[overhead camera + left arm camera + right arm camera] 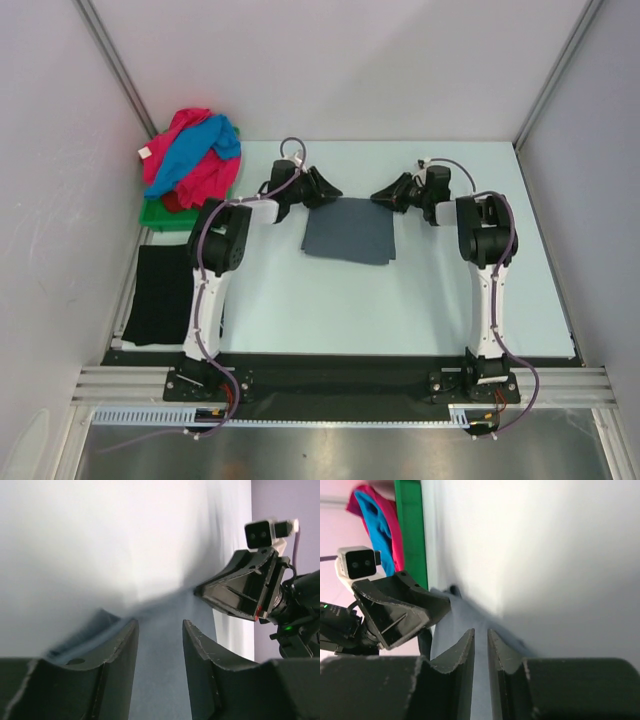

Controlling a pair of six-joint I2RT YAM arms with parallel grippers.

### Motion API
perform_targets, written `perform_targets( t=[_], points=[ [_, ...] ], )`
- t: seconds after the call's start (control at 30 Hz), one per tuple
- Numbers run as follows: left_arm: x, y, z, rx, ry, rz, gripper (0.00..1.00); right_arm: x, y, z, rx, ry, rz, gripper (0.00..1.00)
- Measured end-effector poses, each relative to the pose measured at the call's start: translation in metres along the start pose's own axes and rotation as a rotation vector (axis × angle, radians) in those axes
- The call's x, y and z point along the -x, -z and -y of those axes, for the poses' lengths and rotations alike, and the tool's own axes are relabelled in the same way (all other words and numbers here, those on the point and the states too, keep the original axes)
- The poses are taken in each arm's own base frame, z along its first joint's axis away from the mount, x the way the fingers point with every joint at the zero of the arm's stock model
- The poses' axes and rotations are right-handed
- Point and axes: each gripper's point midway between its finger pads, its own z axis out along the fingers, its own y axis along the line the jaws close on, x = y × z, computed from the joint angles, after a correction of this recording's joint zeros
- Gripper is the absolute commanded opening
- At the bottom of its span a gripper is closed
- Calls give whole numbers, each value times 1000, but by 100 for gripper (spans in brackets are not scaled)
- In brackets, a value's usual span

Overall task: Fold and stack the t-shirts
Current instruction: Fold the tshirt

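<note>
Pale table (300, 300) carries the grey shirt (348, 232), folded, long edge left-to-right. Your left gripper (318, 188) stands open at its far-left corner. Your right gripper (385, 195), nearly closed, sits equally near at the far-right corner; pinch unconfirmed.

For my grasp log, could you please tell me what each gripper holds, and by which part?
Left gripper: open, holding nothing. Right gripper: jaws nearly shut at the far right corner of the grey t-shirt; a pinch cannot be confirmed.

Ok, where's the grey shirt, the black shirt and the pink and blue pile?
grey shirt (348, 232): top view, middle of the folded cloth.
black shirt (160, 295): top view, middle of the flat cloth.
pink and blue pile (195, 150): top view, blue shirt on top.
</note>
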Motion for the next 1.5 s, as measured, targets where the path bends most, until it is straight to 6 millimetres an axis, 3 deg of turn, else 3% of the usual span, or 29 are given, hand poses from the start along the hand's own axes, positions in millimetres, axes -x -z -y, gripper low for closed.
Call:
perform_targets(
  t=[0.2, 0.3, 0.37, 0.47, 0.57, 0.67, 0.73, 0.83, 0.93, 1.0, 1.2, 1.27, 1.37, 1.5],
  points=[
    [42, 13, -21, 64, -7, 36, 46, 45, 19, 18, -38, -8, 74, 20],
    [44, 33, -29, 109, -8, 38, 47, 61, 41, 31, -96, -16, 106, 21],
    [33, 54, -23, 133, -6, 27, 48, 61, 59, 32, -159, -17, 117, 23],
    [15, 93, 11, 113, -19, 29, 48, 48, 84, -3, -194, 38, 122, 27],
    [6, 120, 63, 1, -79, 82, 47, 28, 95, -65, -137, 144, 122, 29],
    [-9, 115, 103, -118, -122, 81, 44, -4, 86, -122, -14, 234, 93, 30],
    [-28, 102, 109, -179, -115, 46, 42, -34, 69, -137, 55, 247, 37, 30],
    [-69, 84, 83, -196, -46, -41, 39, -82, 43, -116, 88, 187, -77, 29],
    [-110, 83, 25, -98, 58, -118, 37, -128, 29, -58, 38, 62, -190, 27],
    [-122, 91, 2, -52, 98, -139, 36, -148, 34, -26, 1, -30, -233, 27],
    [-99, 115, -1, 29, 27, -89, 38, -136, 70, -14, -8, -18, -190, 28],
    [-91, 123, 7, 41, 1, -71, 38, -130, 85, -11, -43, -16, -172, 28],
    [-82, 130, 27, 19, -32, -54, 39, -119, 98, -25, -50, 29, -143, 29],
    [-71, 120, 48, -25, -67, -40, 38, -120, 94, -48, -12, 96, -148, 29]
  ],
)
